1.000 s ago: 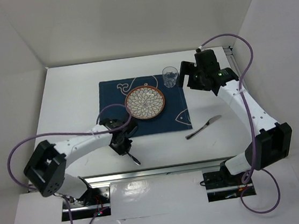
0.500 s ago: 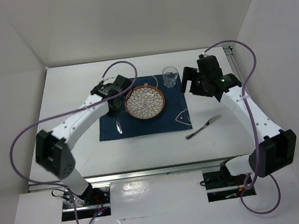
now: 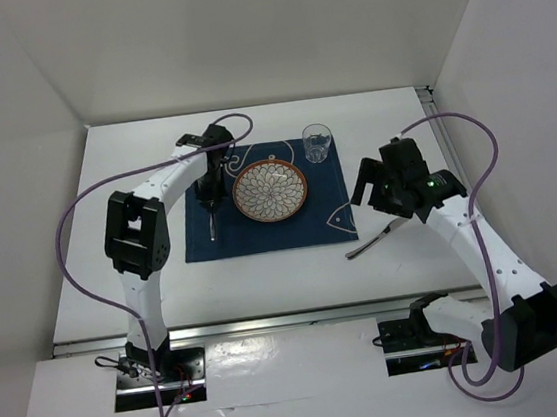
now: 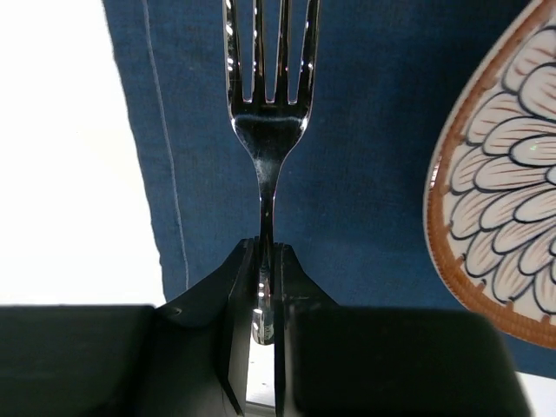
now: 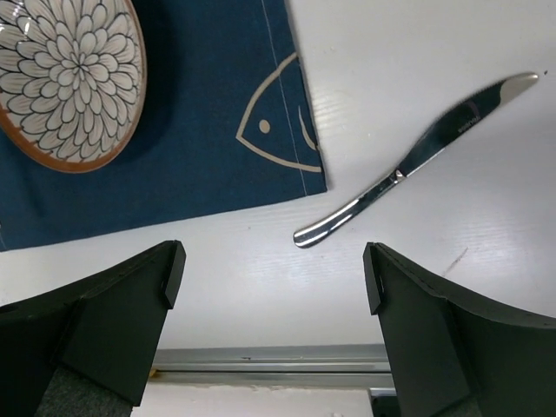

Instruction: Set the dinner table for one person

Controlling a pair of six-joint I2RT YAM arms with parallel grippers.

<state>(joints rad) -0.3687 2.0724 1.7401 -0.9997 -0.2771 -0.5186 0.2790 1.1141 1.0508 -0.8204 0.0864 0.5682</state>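
Observation:
The white dinner table [image 3: 133,255] carries a navy placemat [image 3: 305,221] with a patterned plate [image 3: 270,190] in its middle. My left gripper [image 3: 209,189] is shut on a metal fork's handle [image 4: 268,130]. The fork points along the mat's left strip [image 4: 365,130], just left of the plate [image 4: 504,200]. I cannot tell if it touches the cloth. My right gripper [image 3: 378,195] is open and empty, hovering above a table knife [image 3: 373,241]. In the right wrist view the knife [image 5: 417,156] lies on bare table just right of the mat's corner [image 5: 208,174].
A clear drinking glass [image 3: 317,143] stands on the mat's far right corner. White walls close in the table at the left, back and right. A metal rail [image 5: 261,356] runs along the near edge.
My left gripper carried the fork from the table's near left onto the mat beside the plate. My right gripper moved from beside the glass toward me, over the knife.

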